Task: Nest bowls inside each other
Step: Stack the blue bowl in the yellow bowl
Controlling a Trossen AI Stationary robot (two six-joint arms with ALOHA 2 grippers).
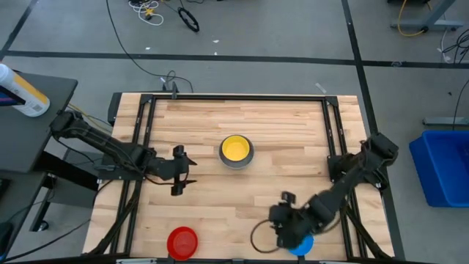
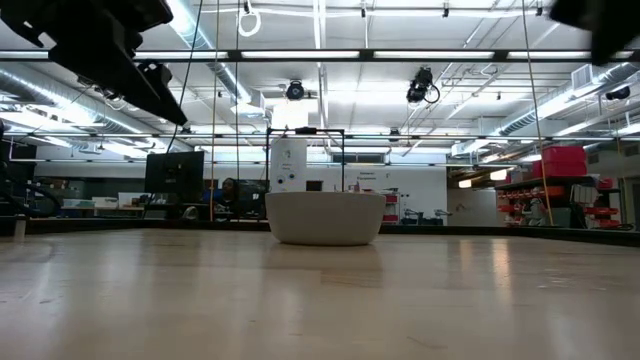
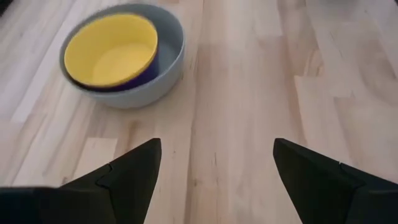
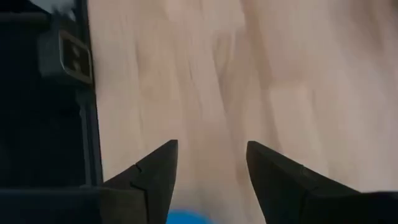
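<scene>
Centre: we see yellow bowl (image 1: pixel 236 149) nested in grey bowl (image 1: pixel 238 160) | left gripper (image 1: pixel 178 169) fingers apart, centre-left | right gripper (image 1: pixel 282 226) fingers apart over light blue bowl (image 1: pixel 302 246), lower right | red bowl (image 1: pixel 182 242) bottom.

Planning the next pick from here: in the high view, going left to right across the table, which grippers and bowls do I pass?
Left gripper, open, empty → red bowl at the near edge → grey bowl at centre with the yellow bowl nested inside → right gripper, open → bright light blue bowl, partly hidden under that arm.
</scene>
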